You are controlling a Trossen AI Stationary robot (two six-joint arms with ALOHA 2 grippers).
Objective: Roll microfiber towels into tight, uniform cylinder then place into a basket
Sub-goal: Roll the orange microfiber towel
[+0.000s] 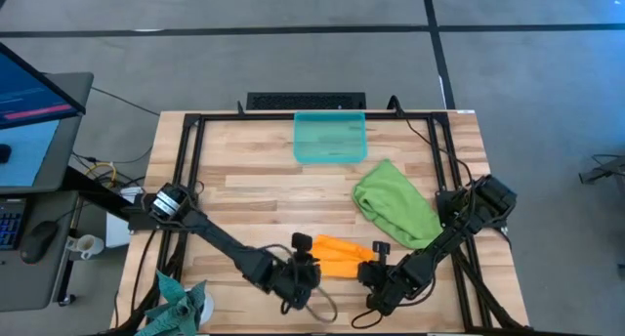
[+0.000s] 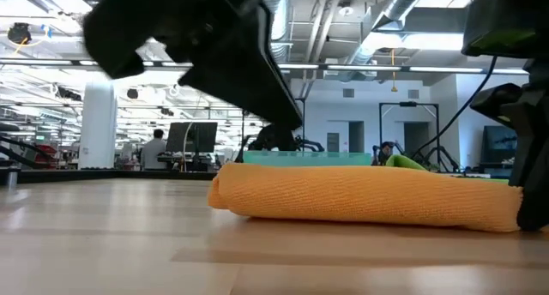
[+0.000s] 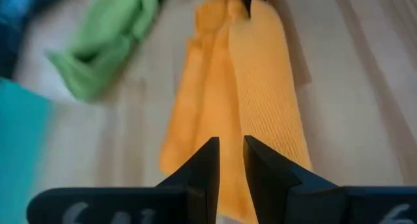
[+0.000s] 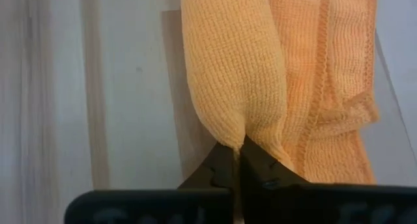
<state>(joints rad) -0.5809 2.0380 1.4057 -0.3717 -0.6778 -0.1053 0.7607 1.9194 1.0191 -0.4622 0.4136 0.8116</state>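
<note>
Your orange towel lies as a loose roll on the table, near its front edge, stretched between your two grippers. Your right gripper has its jaws pressed together on the roll's end, pinching a fold of the orange cloth. Your left gripper sits at the opposite end of the roll; its jaws stand a narrow gap apart over the cloth, and you cannot tell whether they grip it. Your green towel lies crumpled on the table behind the orange one, toward the right side. Your basket stands at the back edge of the table, near the middle, well apart from the orange towel. A dark teal cloth sits at the front left corner.
</note>
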